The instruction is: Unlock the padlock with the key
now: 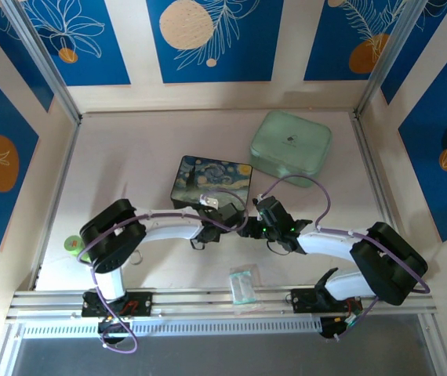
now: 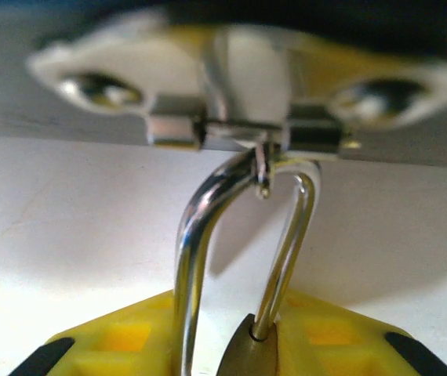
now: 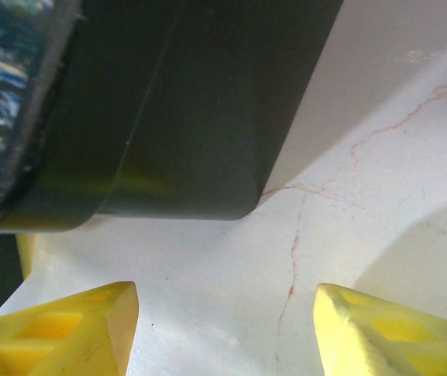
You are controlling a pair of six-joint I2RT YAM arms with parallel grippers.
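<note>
**A:** Where's your padlock?

**B:** Your padlock (image 2: 247, 359) hangs at the front face of the painted box (image 1: 212, 182). Its silver shackle (image 2: 194, 243) is hooked through the box's metal clasp (image 2: 243, 133). Only the top of the lock body shows, below the clasp in the left wrist view.

**A:** And your left gripper?

**B:** Your left gripper (image 2: 219, 352) sits right under the clasp, with a yellow finger (image 2: 114, 345) on either side of the lock body. The jaws are close around it, but you cannot tell whether they pinch it or only flank it.

**A:** The right one?

**B:** Your right gripper (image 3: 223, 313) is low beside the box's dark side wall. Its jaws are spread wide, with bare desk (image 3: 349, 235) between them.

**A:** What else lies around the box?

**B:** A pale green case (image 1: 290, 146) lies behind the box to its right, close by. A clear plastic packet (image 1: 244, 283) lies in front of the box, well apart from it and nearer the arm bases. A small green round thing (image 1: 72, 244) sits far to the box's left, at the desk's edge.
</note>
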